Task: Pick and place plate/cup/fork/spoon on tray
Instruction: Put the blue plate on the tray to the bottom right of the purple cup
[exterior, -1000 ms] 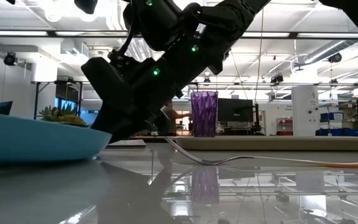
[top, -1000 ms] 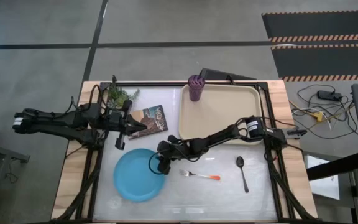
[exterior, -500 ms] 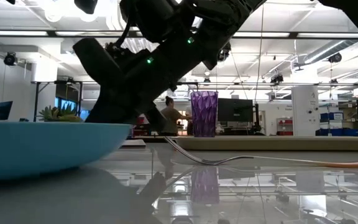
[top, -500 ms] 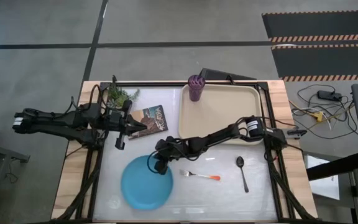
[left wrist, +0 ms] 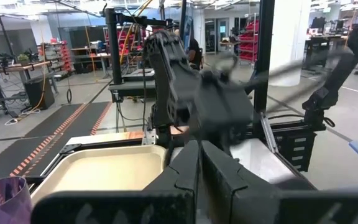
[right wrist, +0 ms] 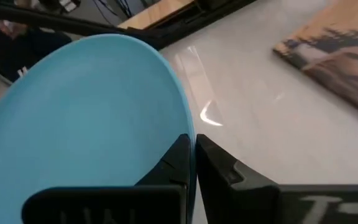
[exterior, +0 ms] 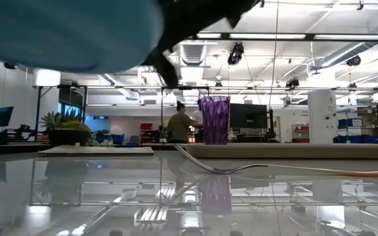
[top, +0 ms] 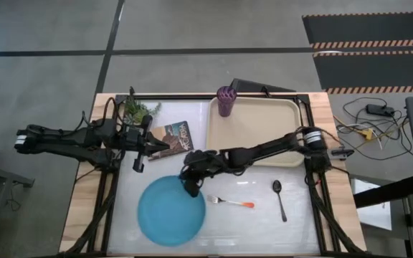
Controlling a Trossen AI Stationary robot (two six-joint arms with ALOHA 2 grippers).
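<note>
The round light-blue plate (top: 171,211) hangs in the air over the table's near left part; the low view shows its underside (exterior: 64,33) high up. My right gripper (top: 191,188) is shut on its rim. The purple ribbed cup (top: 226,100) stands at the far left corner of the beige tray (top: 253,132). The fork (top: 229,202) with its orange handle tip and the dark spoon (top: 279,197) lie flat on the table near the tray's near side. My left gripper (top: 138,152) is shut and empty beside the book. My right gripper pinches the plate's rim (right wrist: 188,134) between its two fingers, at the plate's far right edge. The fingers come slanting down from the table's far right side. The plate is lifted clear of the table and reaches out from the fingers toward the near left.
A small picture book (top: 172,138) lies left of the tray. A green potted plant (top: 138,109) stands at the far left. Black frame bars run along the table's edges. In the low view a person stands in the room far behind the cup.
My right gripper has gone up with the plate. The plate, which lay on the table a second ago, is now lifted clear, high above the surface, and has shifted a little toward the table's near right.
</note>
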